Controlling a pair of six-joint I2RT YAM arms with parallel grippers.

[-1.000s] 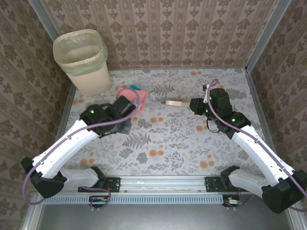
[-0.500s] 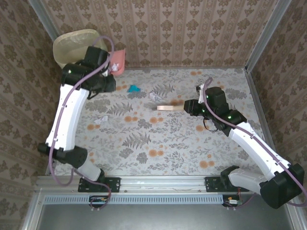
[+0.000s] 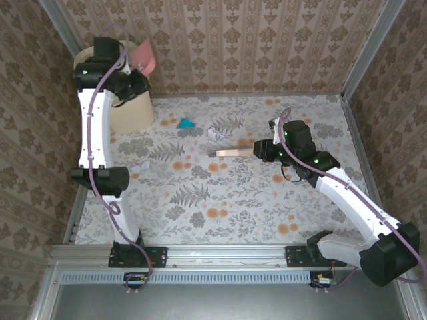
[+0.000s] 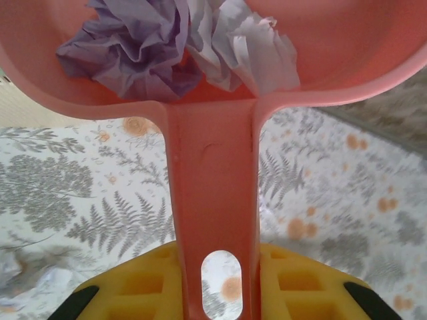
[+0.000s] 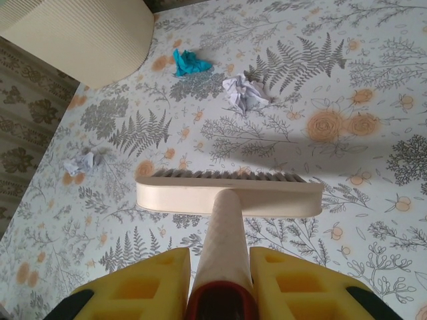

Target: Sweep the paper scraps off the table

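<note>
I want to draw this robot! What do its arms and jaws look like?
The left arm and right arm have white tube-like sections joined by chunky black joints. A thin purple cable loops along each, and the right arm shows tiny green lights. The jaws are bright yellow blocks with black corners.

I look from the top camera at the table [image 3: 240, 200]. A white cloth with grey leaves and orange flowers covers it, and aluminium rails edge it. Counting from the middle of the cloth, the teal scrap [image 3: 186, 123] lies at 11 o'clock. The pale crumpled scrap [image 3: 215, 134] is near it at 12 o'clock. The whitish scrap [image 3: 138, 165] lies well apart at 9 o'clock. The cream waste bin [image 3: 133, 115] stands in the 10 o'clock corner, and its foot seems to rest on the cloth.
</note>
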